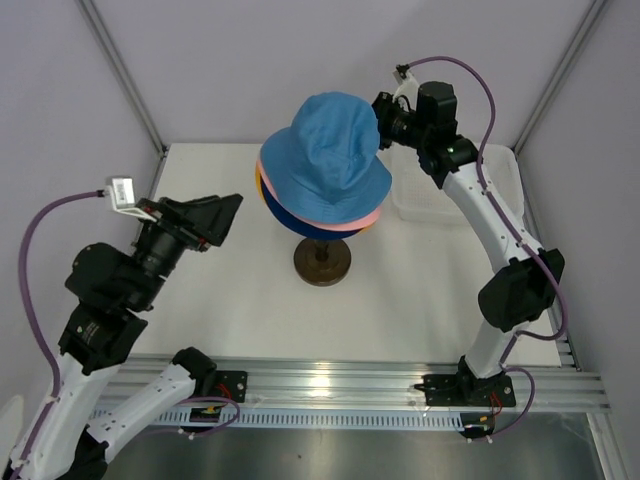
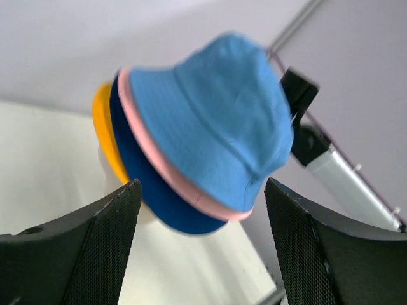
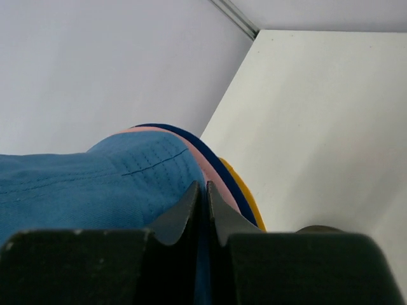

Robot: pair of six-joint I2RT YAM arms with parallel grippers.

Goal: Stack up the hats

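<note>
While the left gripper [image 1: 228, 220] is held open left of the dark base [image 1: 322, 262], four hats [image 2: 152, 190] are stacked above it, the sky blue hat [image 1: 328, 150] topmost. Behind it, the right gripper [image 3: 205, 190] is closed, seemingly on that hat's cloth.

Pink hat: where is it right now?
The pink hat sits mid-table in the top view, stacked just under the sky blue hat and over the navy hat; only its brim edge shows.
</note>
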